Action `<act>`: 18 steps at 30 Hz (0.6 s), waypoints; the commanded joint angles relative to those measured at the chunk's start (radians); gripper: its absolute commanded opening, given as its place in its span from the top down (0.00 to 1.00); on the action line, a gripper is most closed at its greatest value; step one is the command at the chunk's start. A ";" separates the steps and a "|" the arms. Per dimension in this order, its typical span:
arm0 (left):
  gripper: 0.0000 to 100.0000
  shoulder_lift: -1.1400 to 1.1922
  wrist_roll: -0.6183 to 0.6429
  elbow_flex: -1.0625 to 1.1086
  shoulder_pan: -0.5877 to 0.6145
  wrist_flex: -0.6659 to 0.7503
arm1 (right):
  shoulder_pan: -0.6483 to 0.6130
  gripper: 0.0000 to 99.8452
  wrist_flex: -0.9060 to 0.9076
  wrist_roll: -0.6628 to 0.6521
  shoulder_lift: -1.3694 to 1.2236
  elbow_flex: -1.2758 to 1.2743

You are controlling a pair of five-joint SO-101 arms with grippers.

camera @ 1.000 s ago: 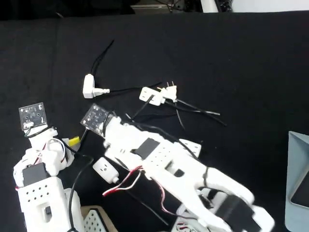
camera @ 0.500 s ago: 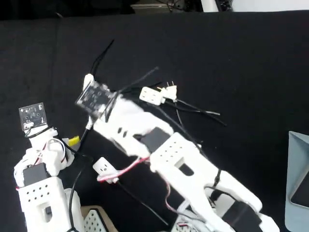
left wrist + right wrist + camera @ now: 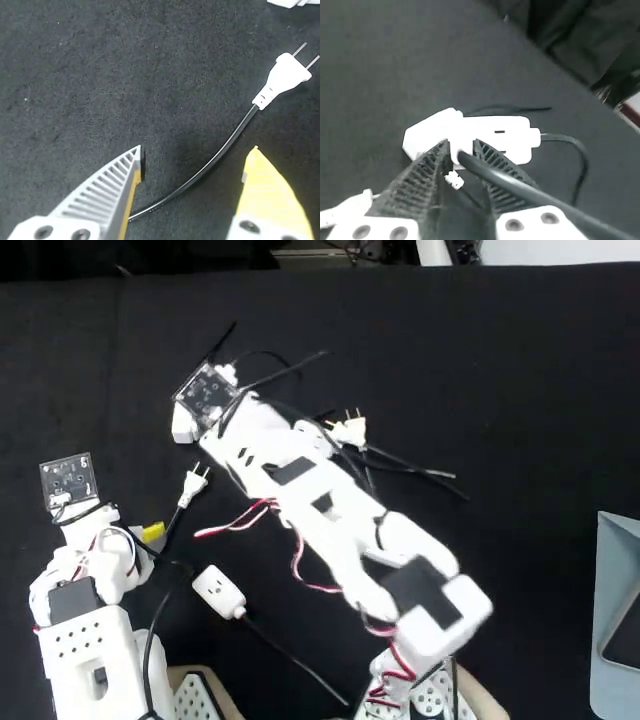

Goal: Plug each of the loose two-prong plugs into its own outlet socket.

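Fixed high up, looking down over the surface (image 3: 520, 390). Wrist-mounted, close, past left gripper (image 3: 197, 148) and right gripper (image 3: 461, 146). Shared by high and left wrist: the loose plug (image 3: 194, 482).

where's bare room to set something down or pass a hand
Free: black cloth between the far plug and the grey bin, and the far strip beyond the right arm. Crowded: near left, around the loose plug, outlet socket and left arm.

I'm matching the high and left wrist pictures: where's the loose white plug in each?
High view: loose plug on the black cloth just beyond the left arm.
Left wrist view: loose plug ahead of the open left gripper, prongs pointing away.
Shared landmark: that gripper's yellow finger.
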State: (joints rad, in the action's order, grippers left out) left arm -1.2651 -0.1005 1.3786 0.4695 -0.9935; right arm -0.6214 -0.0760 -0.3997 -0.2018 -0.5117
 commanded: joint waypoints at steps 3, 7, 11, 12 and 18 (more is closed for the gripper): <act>0.68 -0.011 0.008 -0.008 0.004 0.017 | 0.015 0.81 -0.015 -0.026 -0.088 0.090; 0.68 -0.011 0.008 -0.008 0.007 0.017 | 0.012 0.81 0.094 -0.020 -0.024 0.087; 0.68 -0.011 0.008 -0.008 0.008 0.017 | 0.012 0.80 0.327 0.069 0.154 0.084; 0.68 -0.011 0.008 -0.008 0.008 0.017 | 0.012 0.80 0.410 0.107 0.208 0.084; 0.68 -0.011 0.008 -0.010 0.010 0.017 | 0.018 0.80 0.842 0.295 0.453 0.044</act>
State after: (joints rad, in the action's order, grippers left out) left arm -1.2651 -0.1005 1.3786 0.4710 -0.9935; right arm -0.6214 0.5930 -0.1834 0.1158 -0.4810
